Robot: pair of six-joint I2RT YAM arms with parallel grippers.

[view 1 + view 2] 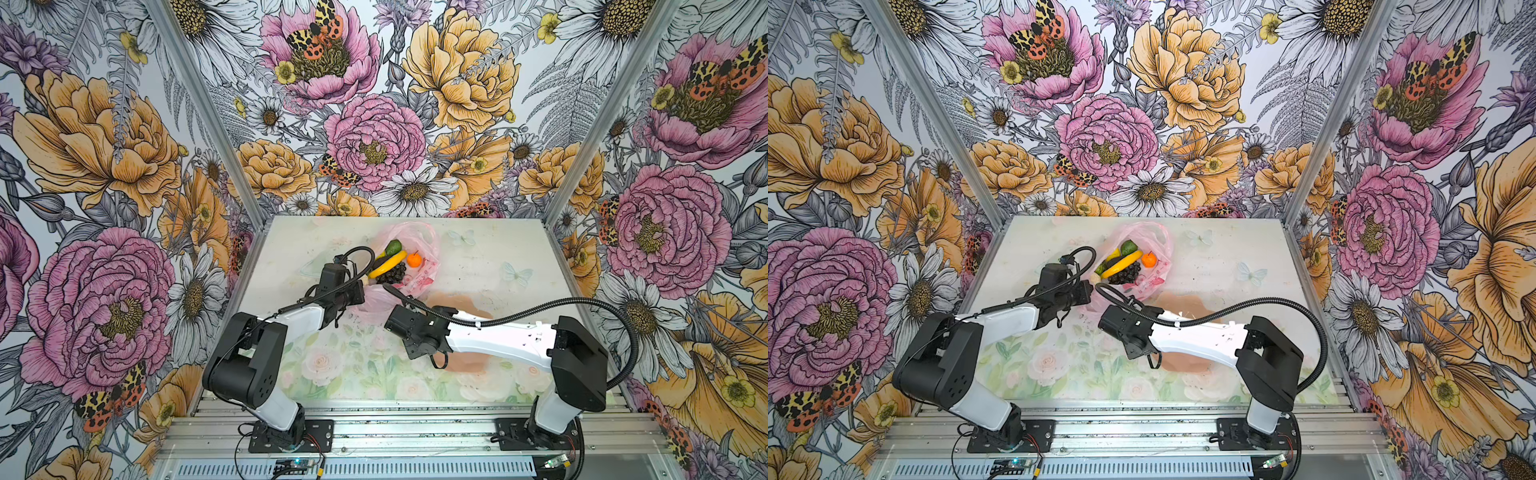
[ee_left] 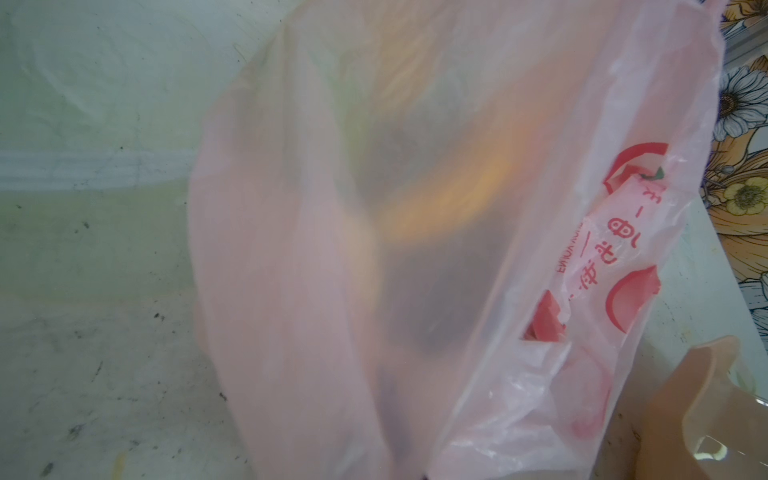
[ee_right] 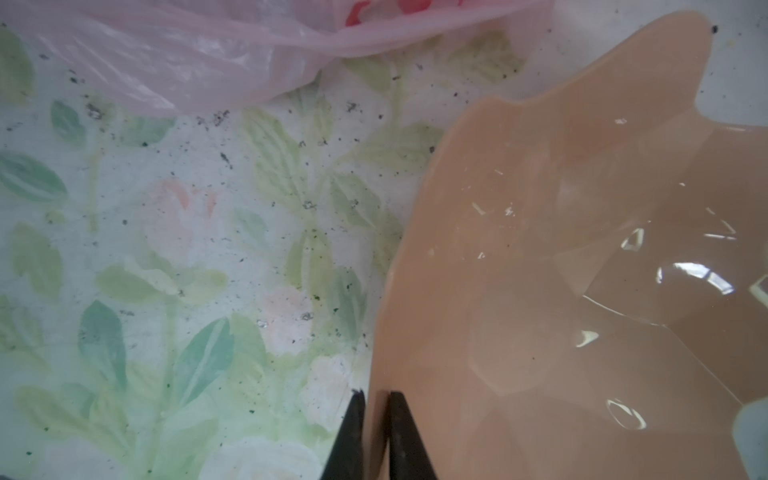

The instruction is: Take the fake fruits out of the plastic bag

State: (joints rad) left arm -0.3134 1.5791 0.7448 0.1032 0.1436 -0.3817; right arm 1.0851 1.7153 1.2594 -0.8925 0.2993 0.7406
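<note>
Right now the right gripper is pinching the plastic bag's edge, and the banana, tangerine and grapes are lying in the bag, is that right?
No: the right wrist view shows the right gripper slightly open at the wavy rim of the peach-pink plate, not the plastic bag. The banana, tangerine and grape bunch are lying in the bag.

The left arm and right arm show white shells, black joint housings, ribbed black cable conduits and screwed black base plates; the right end effector has tapered black fingers.
</note>
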